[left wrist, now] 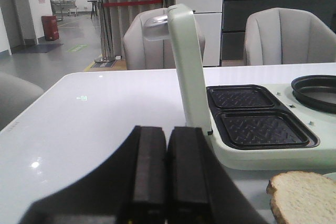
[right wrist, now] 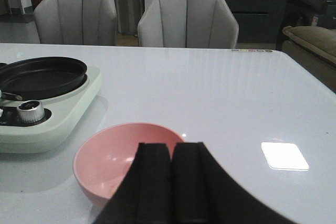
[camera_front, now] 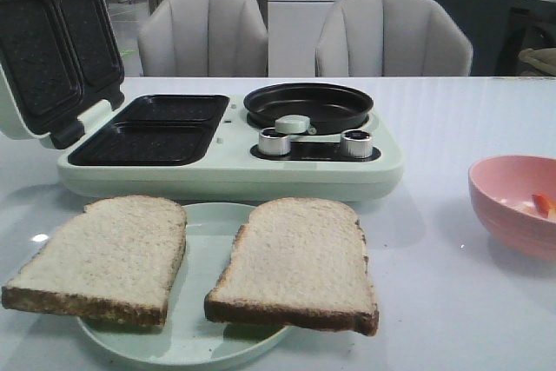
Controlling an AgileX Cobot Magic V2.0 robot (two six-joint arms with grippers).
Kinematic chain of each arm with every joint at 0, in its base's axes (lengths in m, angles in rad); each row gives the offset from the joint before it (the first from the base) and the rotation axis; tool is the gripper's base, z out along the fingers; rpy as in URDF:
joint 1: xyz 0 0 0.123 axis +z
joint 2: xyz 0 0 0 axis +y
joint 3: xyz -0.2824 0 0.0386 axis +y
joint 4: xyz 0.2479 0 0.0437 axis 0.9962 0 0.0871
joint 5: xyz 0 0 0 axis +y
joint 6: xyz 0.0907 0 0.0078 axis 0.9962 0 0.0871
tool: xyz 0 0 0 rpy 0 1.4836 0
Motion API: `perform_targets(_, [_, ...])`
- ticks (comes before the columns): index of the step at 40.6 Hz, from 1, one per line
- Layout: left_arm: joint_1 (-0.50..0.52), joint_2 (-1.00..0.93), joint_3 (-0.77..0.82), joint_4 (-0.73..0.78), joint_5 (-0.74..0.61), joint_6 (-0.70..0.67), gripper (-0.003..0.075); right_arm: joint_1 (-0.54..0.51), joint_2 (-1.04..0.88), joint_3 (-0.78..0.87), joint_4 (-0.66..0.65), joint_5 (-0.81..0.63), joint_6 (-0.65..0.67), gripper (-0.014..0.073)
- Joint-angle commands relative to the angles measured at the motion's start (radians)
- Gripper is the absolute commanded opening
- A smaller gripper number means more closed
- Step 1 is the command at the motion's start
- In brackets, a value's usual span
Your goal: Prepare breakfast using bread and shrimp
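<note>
Two bread slices lie on a pale green plate point(camera_front: 204, 249) at the front: the left slice point(camera_front: 104, 254) and the right slice point(camera_front: 300, 262). A corner of one slice shows in the left wrist view point(left wrist: 304, 195). The shrimp point(camera_front: 544, 204) lies in a pink bowl point(camera_front: 512, 202) at the right. My left gripper point(left wrist: 167, 132) is shut and empty, near the open lid of the breakfast maker point(left wrist: 189, 66). My right gripper point(right wrist: 171, 149) is shut and empty, just in front of the pink bowl point(right wrist: 110, 156); it hides the shrimp there. Neither gripper shows in the front view.
The pale green breakfast maker point(camera_front: 226, 162) stands behind the plate, with its lid point(camera_front: 56, 49) open at the left, two black grill plates point(camera_front: 152, 128), a round black pan point(camera_front: 308, 103) and two knobs point(camera_front: 276, 141). Two grey chairs point(camera_front: 204, 32) stand beyond the table.
</note>
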Motion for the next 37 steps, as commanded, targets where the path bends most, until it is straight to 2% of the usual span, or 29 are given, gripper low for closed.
perform_targets(1, [-0.005, -0.016, 0.030, -0.006, -0.090, 0.002, 0.0101, -0.002, -0.021, -0.016, -0.010, -0.091, -0.003, 0.0035])
perform_targets(32, [-0.005, -0.016, 0.030, -0.003, -0.102, 0.002, 0.0101, -0.002, -0.021, -0.017, -0.010, -0.112, -0.003, 0.0035])
perform_targets(37, [-0.005, -0.016, 0.022, -0.006, -0.168, 0.002, 0.0101, -0.002, -0.020, -0.043, -0.010, -0.137, -0.003, 0.0035])
